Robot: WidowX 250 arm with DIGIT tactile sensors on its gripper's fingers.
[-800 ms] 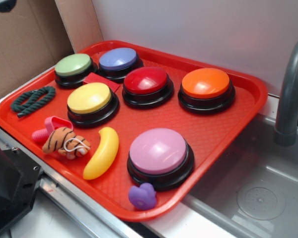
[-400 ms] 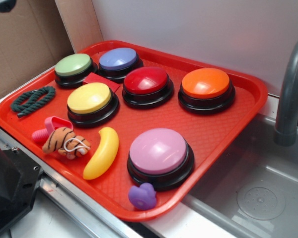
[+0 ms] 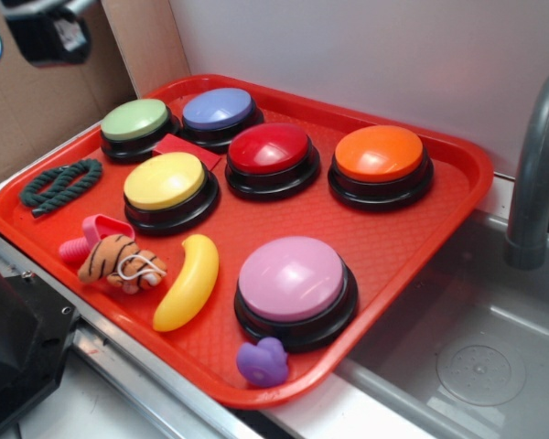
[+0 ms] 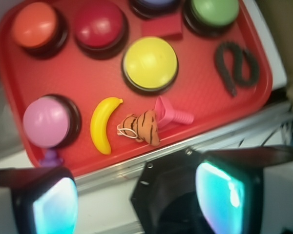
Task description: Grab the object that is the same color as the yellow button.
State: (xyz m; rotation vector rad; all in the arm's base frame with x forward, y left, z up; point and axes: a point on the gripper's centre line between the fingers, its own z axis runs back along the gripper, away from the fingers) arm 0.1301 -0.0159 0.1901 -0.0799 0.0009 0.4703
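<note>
A red tray (image 3: 439,197) sits beside a grey sink basin (image 3: 476,357). The yellow toy banana (image 3: 188,281) lies flat on the tray's near side, between the striped plush tiger (image 3: 121,262) on its left and the pink button (image 3: 293,279) on its right, apart from both. Just beyond it stands the yellow button (image 3: 165,181). Farther back are the green button (image 3: 134,120), blue button (image 3: 219,109), red button (image 3: 269,149) and orange button (image 3: 379,154). A small red block (image 3: 184,148) lies between the green, blue and yellow buttons. A pink toy piece (image 3: 93,234) touches the tiger's far left side, a dark green rope loop (image 3: 61,184) rests at the tray's left edge, and a small purple toy (image 3: 263,362) sits at the near rim below the pink button.

The end effector (image 4: 136,195) hangs high above the near edge of the tray, touching nothing; its two fingers (image 4: 219,195) are spread wide, with nothing between them. In the exterior view only a dark part of it shows at the top left corner.
</note>
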